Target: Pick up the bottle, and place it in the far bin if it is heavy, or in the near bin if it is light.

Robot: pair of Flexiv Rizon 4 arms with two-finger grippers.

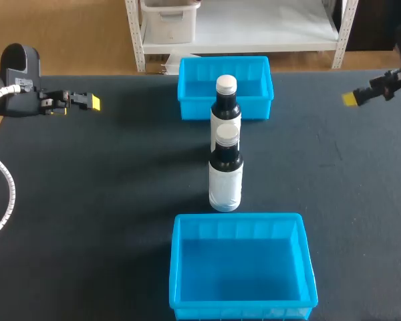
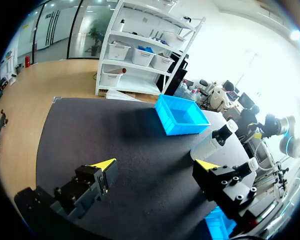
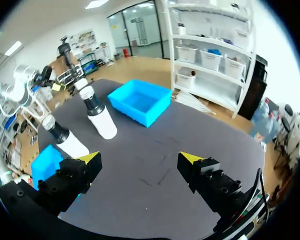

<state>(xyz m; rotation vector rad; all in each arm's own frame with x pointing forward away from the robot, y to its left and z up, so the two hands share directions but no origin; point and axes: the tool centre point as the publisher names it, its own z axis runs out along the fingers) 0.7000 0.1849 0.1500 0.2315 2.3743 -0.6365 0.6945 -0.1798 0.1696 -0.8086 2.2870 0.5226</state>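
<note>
Tabletop (image 1: 87, 200); left gripper (image 2: 157, 165), right gripper (image 3: 140, 158) agape.

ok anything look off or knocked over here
Nothing spilled or tipped. The far bottle and near bottle stand upright between the far bin and near bin. Only oddity: two bottles, task names one.
</note>
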